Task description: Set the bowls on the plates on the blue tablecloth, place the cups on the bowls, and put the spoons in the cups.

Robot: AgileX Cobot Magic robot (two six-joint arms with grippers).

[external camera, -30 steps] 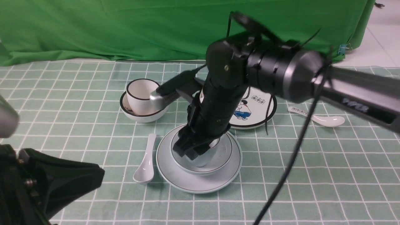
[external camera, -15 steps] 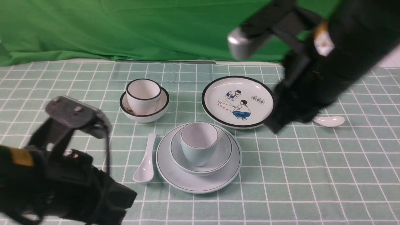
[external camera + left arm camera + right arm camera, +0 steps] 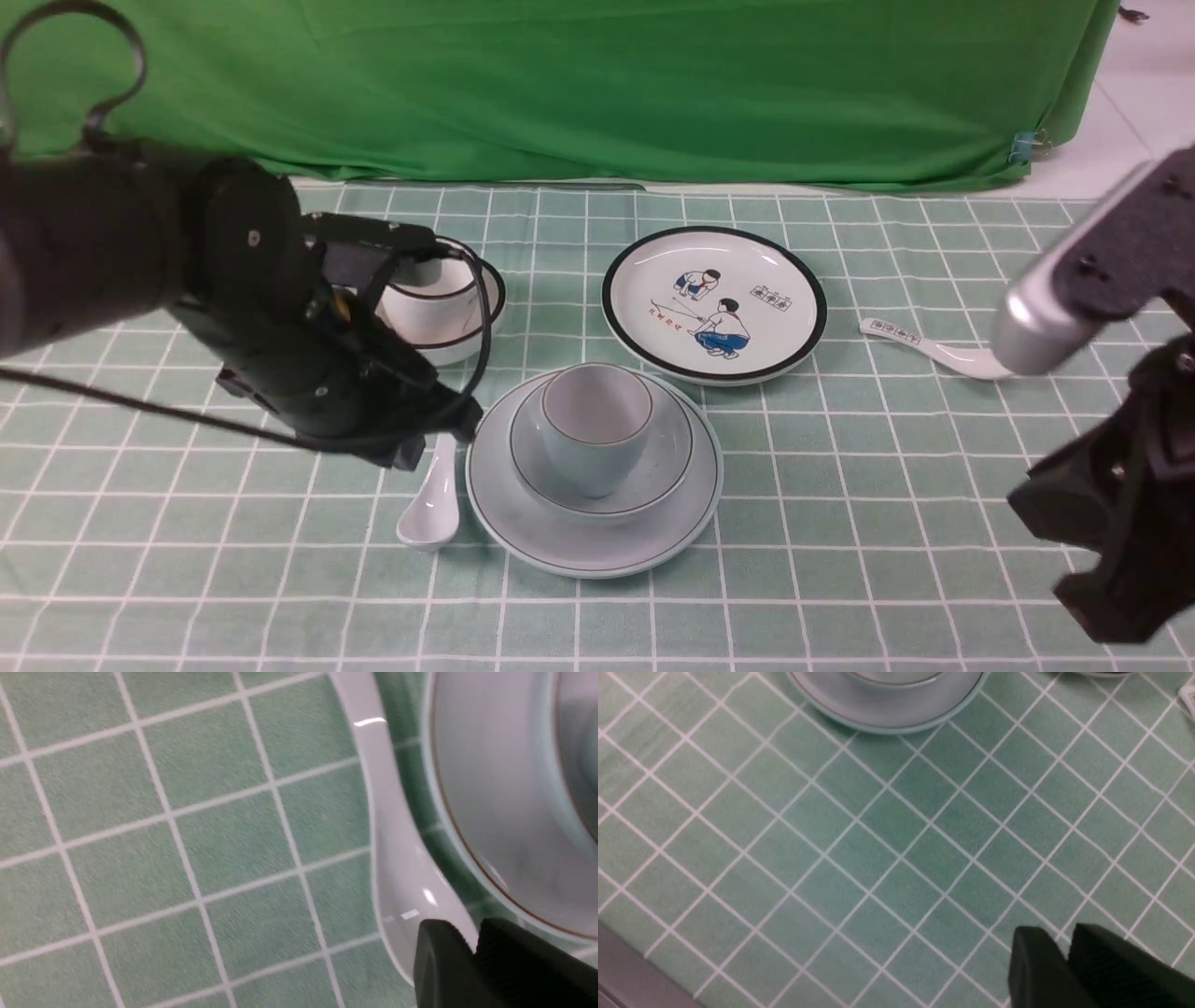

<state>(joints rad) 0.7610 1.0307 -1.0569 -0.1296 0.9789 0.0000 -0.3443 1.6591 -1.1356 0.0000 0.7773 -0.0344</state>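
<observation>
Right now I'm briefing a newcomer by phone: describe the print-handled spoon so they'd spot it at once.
On the checked blue tablecloth, find the black-rimmed plate with cartoon children. To its right, not touching it, lies a white ceramic soup spoon. Unlike the plain spoon beside the pale blue plate, its handle carries small dark print.

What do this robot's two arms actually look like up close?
Both arms are chunky black jointed tubes. The left arm trails thin black cables. The right arm carries a silver cylinder. The left hand and right hand have blunt matte black fingers.
</observation>
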